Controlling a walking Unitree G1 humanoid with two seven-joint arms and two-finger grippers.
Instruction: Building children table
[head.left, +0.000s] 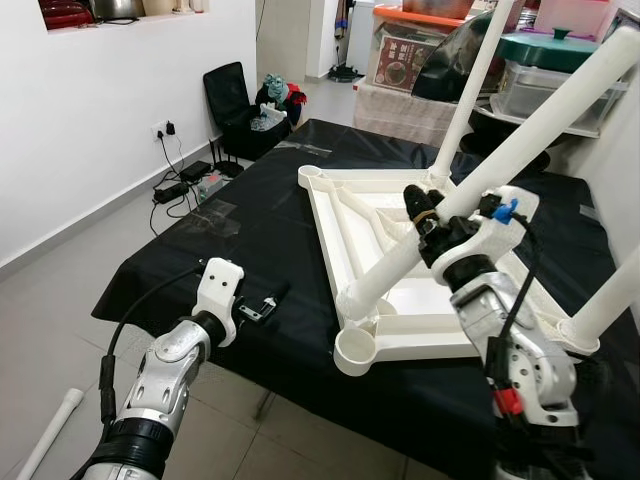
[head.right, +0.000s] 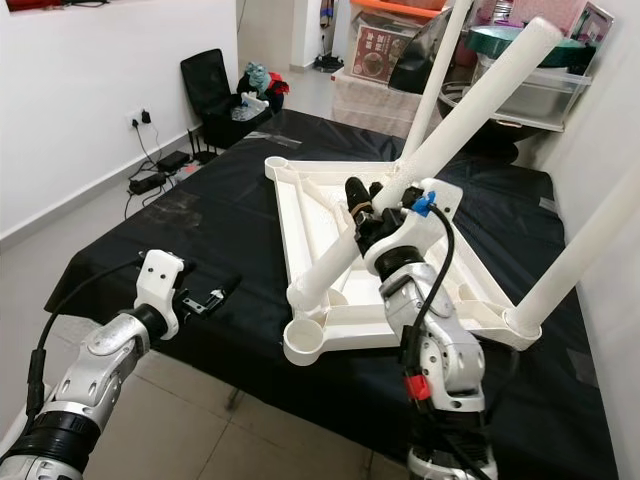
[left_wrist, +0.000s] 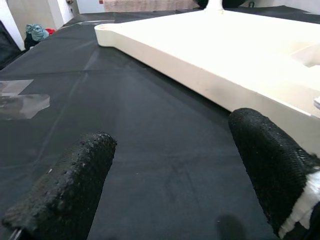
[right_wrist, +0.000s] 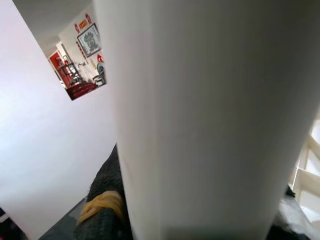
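Closest in, the right gripper (head.right: 372, 213) reaches up and forward from its raised silver forearm, jaws clamped around a long white plastic table leg (head.right: 470, 105) that slants down to a corner of the upturned white plastic tabletop (head.right: 300, 200). That tabletop lies on the desk under a black cloth (head.right: 180, 215), two more legs already standing in it. At the near edge, the left gripper (left_wrist: 170, 172) stretches low and level, jaws wide, holding nothing.

Silver arms, white wrist housings, black cables — right arm (head.left: 520, 360) w/ blue, red connectors.
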